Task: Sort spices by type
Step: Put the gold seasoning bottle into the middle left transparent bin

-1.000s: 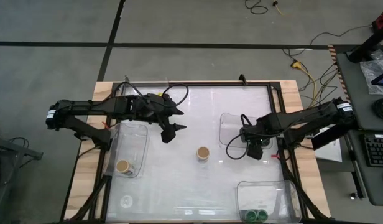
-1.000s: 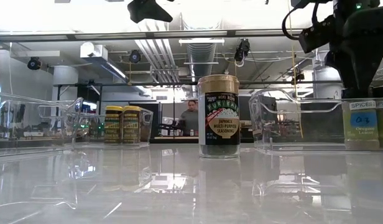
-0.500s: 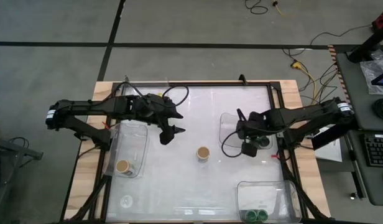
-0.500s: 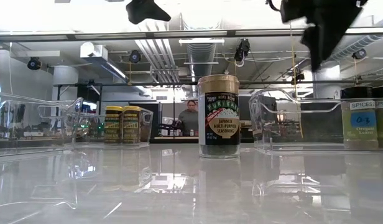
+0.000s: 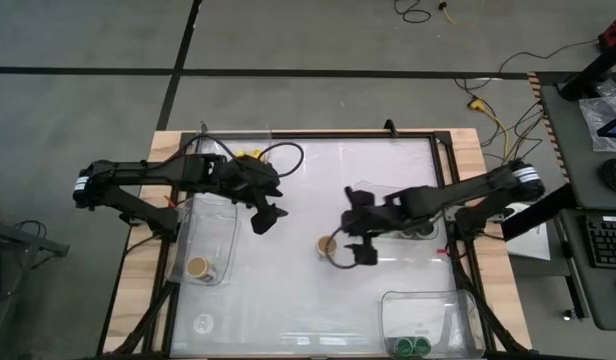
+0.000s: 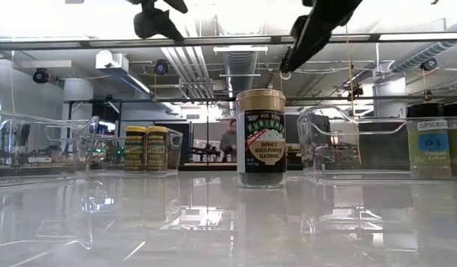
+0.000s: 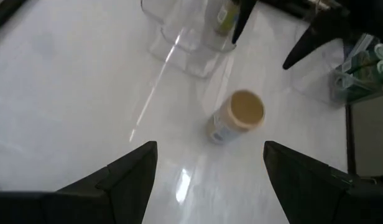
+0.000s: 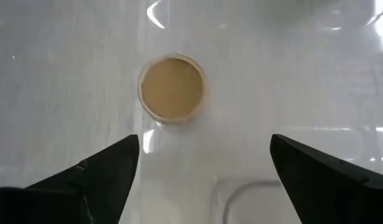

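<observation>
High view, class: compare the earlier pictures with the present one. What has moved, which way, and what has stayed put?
The right hand has swung from over the clear tray on its own side toward the table's middle, and now hangs open above the tan-lidded jar, holding nothing. The left hand shifted only slightly and is open too. The tan-lidded jar, the trays and the jars in them stayed where they were.

White glossy table top (image 5: pixel 318 190) on a wooden base board (image 5: pixel 148 170), with clear plastic trays at 9 o'clock (image 5: pixel 210 240), at 3 o'clock (image 5: pixel 373 200) and at 5 o'clock (image 5: pixel 428 310). Grey floor crossed by dark tape lines (image 5: pixel 178 80); cables (image 5: pixel 488 110) at 1 o'clock, a keyboard (image 5: pixel 608 240) at 3 o'clock. In the low view, a person (image 6: pixel 230 141) stands in the room behind the table.
</observation>
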`<state>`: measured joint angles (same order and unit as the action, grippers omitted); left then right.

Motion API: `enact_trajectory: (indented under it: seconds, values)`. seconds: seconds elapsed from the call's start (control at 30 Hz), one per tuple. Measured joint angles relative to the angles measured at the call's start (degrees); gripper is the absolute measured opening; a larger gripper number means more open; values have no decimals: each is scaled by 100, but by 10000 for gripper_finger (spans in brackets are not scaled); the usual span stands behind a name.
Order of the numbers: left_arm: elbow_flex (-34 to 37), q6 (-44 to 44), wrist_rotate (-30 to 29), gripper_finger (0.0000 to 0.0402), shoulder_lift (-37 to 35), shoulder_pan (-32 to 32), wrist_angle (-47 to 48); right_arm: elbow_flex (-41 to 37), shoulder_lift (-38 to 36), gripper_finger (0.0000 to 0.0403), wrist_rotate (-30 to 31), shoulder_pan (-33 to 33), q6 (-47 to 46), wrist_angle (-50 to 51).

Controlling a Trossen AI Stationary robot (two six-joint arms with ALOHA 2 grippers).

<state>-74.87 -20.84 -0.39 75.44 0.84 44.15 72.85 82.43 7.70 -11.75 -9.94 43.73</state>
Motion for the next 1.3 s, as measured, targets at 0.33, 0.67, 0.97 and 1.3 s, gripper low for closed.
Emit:
enact_trajectory:
  seconds: [0.33,0.67,0.97,1.3]
  values:
    - [51,-294,420,278,1,-122,234,1065,1182,364,-40,-2,689,261]
    - [68,-283,-260,278,173,-762,-449,1191,1306,364,-326,-15,277,440]
    - [-17,-127,-364,278,1461,-1078,-1625,1190,497,364,-1,-96,-497,1304]
    - [-874,-286,-487,294,2636,-1267,-1576,1186,-18,364,288,-553,-1301,1662]
